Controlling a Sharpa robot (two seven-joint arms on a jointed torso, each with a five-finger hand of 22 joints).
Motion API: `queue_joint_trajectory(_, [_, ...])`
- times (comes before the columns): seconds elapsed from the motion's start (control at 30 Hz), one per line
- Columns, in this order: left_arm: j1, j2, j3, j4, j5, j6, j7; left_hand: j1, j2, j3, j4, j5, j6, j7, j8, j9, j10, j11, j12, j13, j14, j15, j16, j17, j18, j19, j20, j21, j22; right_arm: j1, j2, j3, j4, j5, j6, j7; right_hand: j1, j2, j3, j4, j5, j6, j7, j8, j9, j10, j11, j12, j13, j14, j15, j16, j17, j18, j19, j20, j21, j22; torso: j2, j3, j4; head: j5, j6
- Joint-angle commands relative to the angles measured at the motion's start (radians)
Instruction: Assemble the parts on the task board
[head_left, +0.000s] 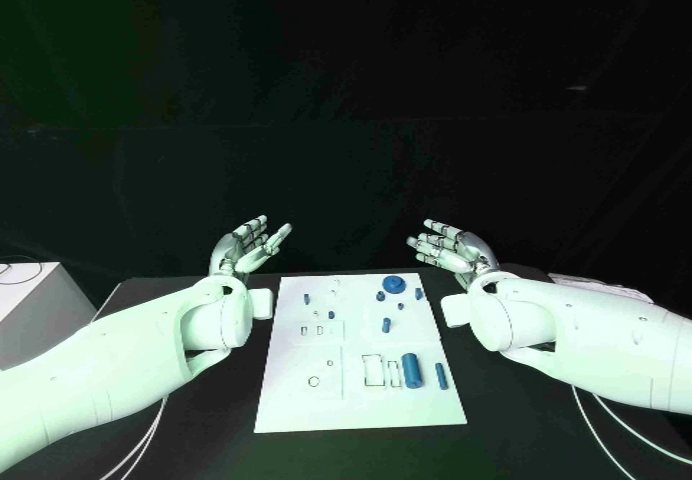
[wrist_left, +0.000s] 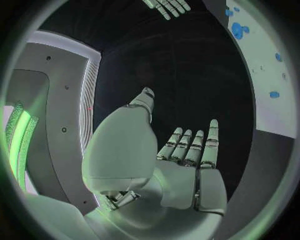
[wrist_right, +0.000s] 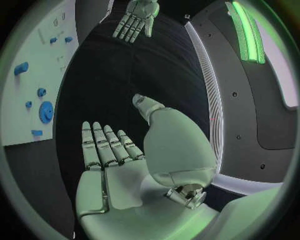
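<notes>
The white task board (head_left: 361, 400) lies in the middle of the black table. Several blue parts lie on it: a gear (head_left: 392, 283) at its far end, a cylinder (head_left: 411, 370) and a thin pin (head_left: 441, 376) near its front right. My left hand (head_left: 247, 246) hovers beyond the board's far left corner, palm facing inward, fingers spread, holding nothing. My right hand (head_left: 451, 247) mirrors it beyond the far right corner, also empty. The left wrist view shows my left hand (wrist_left: 181, 160) with straight fingers and the board (wrist_left: 265, 65); the right wrist view shows my right hand (wrist_right: 119, 160) and the gear (wrist_right: 45, 111).
A white box (head_left: 26, 300) stands at the table's left edge. Cables (head_left: 606, 440) run along the table on the right. Black table surface (head_left: 505, 420) surrounds the board on both sides.
</notes>
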Motion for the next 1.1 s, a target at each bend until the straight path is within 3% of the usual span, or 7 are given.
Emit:
queue_joint_trajectory(0.03, [-0.001, 0.005, 0.004, -0.009, -0.04, 0.095, -0.026, 0.048, -0.003, -0.004, 0.014, 0.007, 0.022, 0.055, 0.009, 0.005, 0.022, 0.007, 0.008, 0.003, 0.024, 0.013, 0.008, 0.005, 0.021, 0.019, 0.012, 0.007, 0.003, 0.015, 0.006, -0.012, -0.02, -0.049, 0.168, -0.074, 0.069, -0.006, 0.036, -0.035, -0.003, 0.186, 0.095, 0.049, 0.03, 0.164, 0.007, 0.019, 0.011, 0.137, -0.004, 0.02, 0.015, 0.028, 0.187, 0.008, 0.046, 0.02, 0.0, 0.0001, -0.0003, 0.0, 0.0])
queue_joint_trajectory(0.13, [-0.001, 0.005, 0.004, -0.009, -0.04, 0.095, -0.026, 0.014, 0.064, -0.058, 0.008, 0.005, 0.038, 0.073, 0.015, 0.01, 0.057, 0.027, 0.011, 0.006, 0.054, 0.019, 0.015, 0.01, 0.016, 0.029, 0.011, 0.01, 0.005, 0.026, 0.009, -0.021, -0.033, -0.054, 0.192, -0.087, 0.084, -0.014, 0.047, -0.058, -0.031, 0.271, 0.057, 0.068, 0.042, 0.339, -0.013, 0.035, 0.02, 0.335, -0.031, 0.075, 0.041, 0.054, 0.312, 0.004, 0.1, 0.039, 0.0, 0.0001, -0.0003, 0.0, 0.0])
queue_joint_trajectory(0.37, [0.001, -0.043, 0.003, 0.038, -0.058, 0.155, 0.0, 0.053, 0.105, -0.107, 0.006, 0.004, 0.148, 0.088, 0.062, 0.037, 0.178, 0.048, 0.024, 0.014, 0.214, 0.021, 0.052, 0.043, 0.029, 0.15, 0.011, 0.033, 0.017, 0.049, 0.02, -0.022, -0.135, -0.358, 0.184, -0.041, 0.111, -0.026, 0.095, -0.099, -0.037, 0.488, 0.086, 0.12, 0.073, 0.54, -0.071, 0.043, 0.021, 0.512, -0.096, 0.145, 0.065, 0.083, 0.457, -0.033, 0.174, 0.058, 0.02, 0.0001, -0.0001, -0.016, -0.015])
queue_joint_trajectory(0.4, [0.001, -0.056, 0.003, 0.056, -0.059, 0.153, 0.007, 0.066, 0.117, -0.11, 0.003, 0.005, 0.229, 0.077, 0.098, 0.055, 0.261, 0.044, 0.033, 0.02, 0.435, 0.002, 0.117, 0.095, 0.054, 0.25, 0.007, 0.07, 0.032, 0.054, 0.02, -0.022, -0.147, -0.438, 0.196, -0.048, 0.114, -0.03, 0.103, -0.109, -0.032, 0.512, 0.079, 0.124, 0.075, 0.563, -0.081, 0.034, 0.02, 0.565, -0.113, 0.161, 0.07, 0.082, 0.503, -0.055, 0.205, 0.071, 0.024, 0.0019, -0.0008, -0.015, -0.014])
queue_joint_trajectory(0.53, [0.001, -0.084, 0.011, 0.096, -0.068, 0.152, 0.015, 0.107, 0.138, -0.114, -0.005, 0.005, 0.403, 0.062, 0.164, 0.09, 0.547, 0.055, 0.106, 0.044, 0.556, -0.033, 0.188, 0.128, 0.084, 0.361, -0.002, 0.12, 0.046, 0.067, 0.019, -0.02, -0.161, -0.598, 0.208, -0.076, 0.115, -0.036, 0.101, -0.121, -0.031, 0.56, 0.074, 0.131, 0.078, 0.625, -0.096, 0.035, 0.021, 0.646, -0.141, 0.179, 0.083, 0.079, 0.553, -0.086, 0.263, 0.1, 0.04, 0.005, 0.0021, -0.014, -0.017])
queue_joint_trajectory(0.97, [0.0, -0.172, 0.052, 0.239, -0.095, 0.178, -0.005, 0.182, 0.141, -0.086, -0.01, 0.005, 0.507, 0.058, 0.152, 0.087, 0.686, -0.005, 0.091, 0.032, 0.764, -0.117, 0.401, 0.269, 0.081, 0.572, -0.096, 0.282, 0.121, 0.126, 0.026, -0.015, -0.123, -1.103, 0.21, -0.272, 0.064, -0.094, 0.155, -0.119, 0.01, 0.661, 0.03, 0.091, 0.062, 0.764, -0.161, 0.024, 0.023, 0.988, -0.24, 0.529, 0.368, 0.083, 0.704, -0.186, 0.713, 0.391, 0.107, 0.014, 0.0155, -0.029, 0.015])
queue_joint_trajectory(1.1, [0.0, -0.198, 0.062, 0.282, -0.094, 0.182, -0.009, 0.181, 0.136, -0.085, -0.005, 0.005, 0.514, 0.057, 0.142, 0.083, 0.694, -0.008, 0.077, 0.032, 0.776, -0.125, 0.457, 0.306, 0.08, 0.589, -0.106, 0.324, 0.146, 0.142, 0.036, -0.014, -0.119, -1.237, 0.211, -0.343, 0.043, -0.12, 0.191, -0.1, -0.005, 0.676, 0.02, 0.091, 0.074, 0.784, -0.167, 0.024, 0.024, 0.992, -0.243, 0.758, 0.537, 0.031, 0.832, -0.185, 0.991, 0.748, 0.126, 0.0133, 0.0189, -0.038, 0.024])
